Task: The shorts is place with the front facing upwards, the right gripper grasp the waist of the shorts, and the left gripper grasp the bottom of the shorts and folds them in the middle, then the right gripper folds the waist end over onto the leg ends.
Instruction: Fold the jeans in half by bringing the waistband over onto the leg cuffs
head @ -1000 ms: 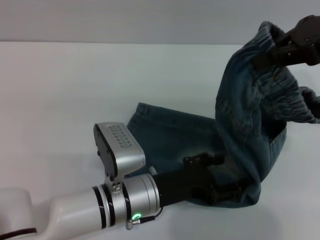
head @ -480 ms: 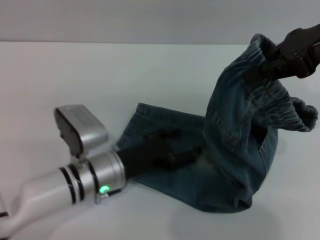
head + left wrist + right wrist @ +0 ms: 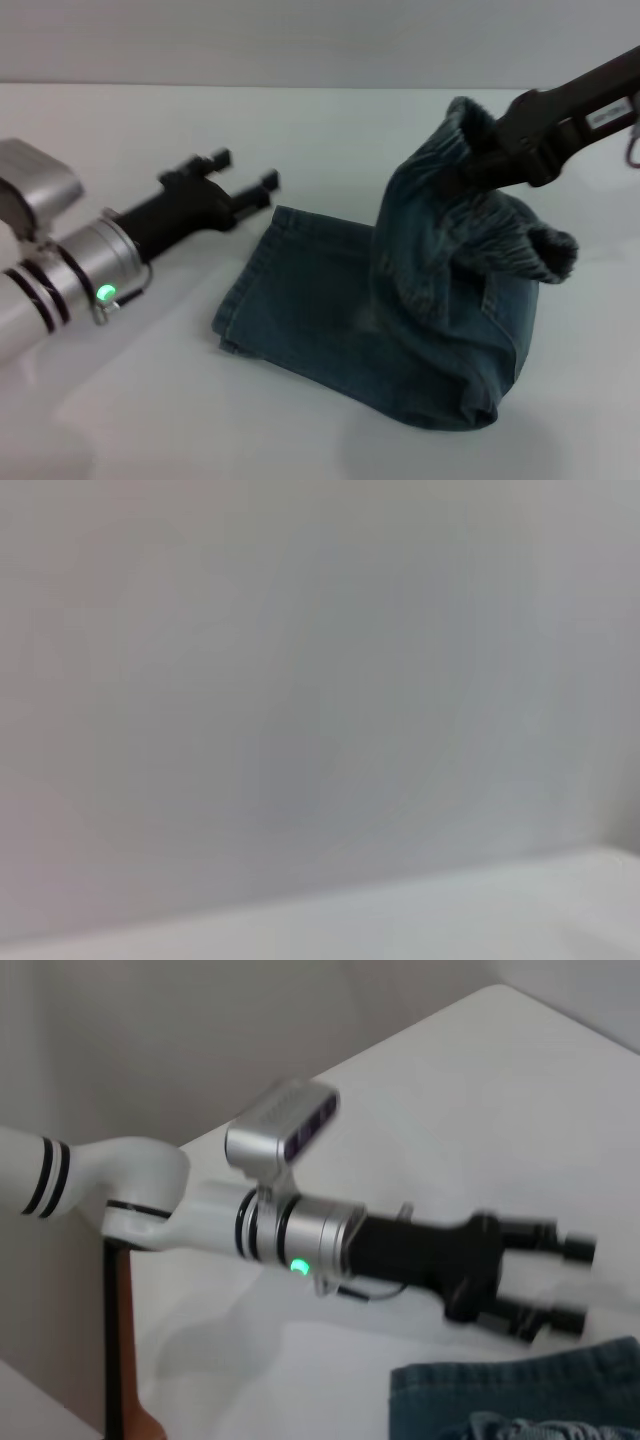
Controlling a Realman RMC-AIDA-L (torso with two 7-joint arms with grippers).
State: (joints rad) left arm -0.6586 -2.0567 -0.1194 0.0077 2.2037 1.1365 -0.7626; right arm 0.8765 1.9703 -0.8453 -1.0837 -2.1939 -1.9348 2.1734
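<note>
Right jaws on waist (image 3: 470, 150); left apart.

The shorts (image 3: 400, 320) are of denim cloth, matt and a little rough, with faded pale zones and tan stitching along the leg ends (image 3: 250, 290). The waist (image 3: 500, 235) is a gathered, ribbed elastic band of darker denim. The left gripper (image 3: 245, 180) looks like matt black plastic; behind it the arm has a brushed silver metal ring and a smooth, slightly glossy white shell. The box on this arm is grey with a perforated face. The right gripper (image 3: 480, 160) is also matt black. The table (image 3: 300, 130) is white, smooth and matt.
</note>
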